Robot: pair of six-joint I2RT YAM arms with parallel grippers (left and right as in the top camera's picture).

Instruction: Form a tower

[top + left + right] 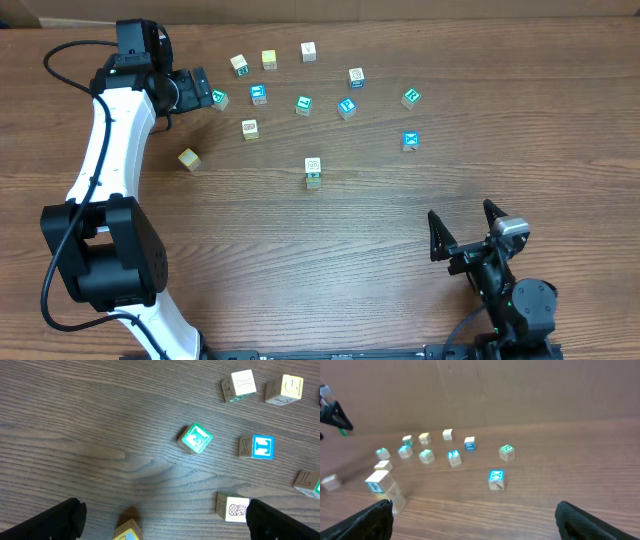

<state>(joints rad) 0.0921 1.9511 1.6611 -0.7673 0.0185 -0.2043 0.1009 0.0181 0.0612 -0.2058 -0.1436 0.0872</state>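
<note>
The tower (313, 172), a short cube stack, stands mid-bench (300, 260), well apart from both arms. The left gripper (203, 90), jaws wide apart, hovers beside a green-faced cube (218, 98); it should centre over the cube and square the jaws to its sides before closing. The right gripper (460, 215) is empty, its jaws also apart.

A single cube (195, 438) was found ahead of the left gripper (164, 507), with further cubes (262, 446) spread to its front right. Ahead and to the left of the right gripper (480, 522), the tower (380, 482) was found on the table (570, 475), and a row of loose cubes (426, 455) was seen behind it.
</note>
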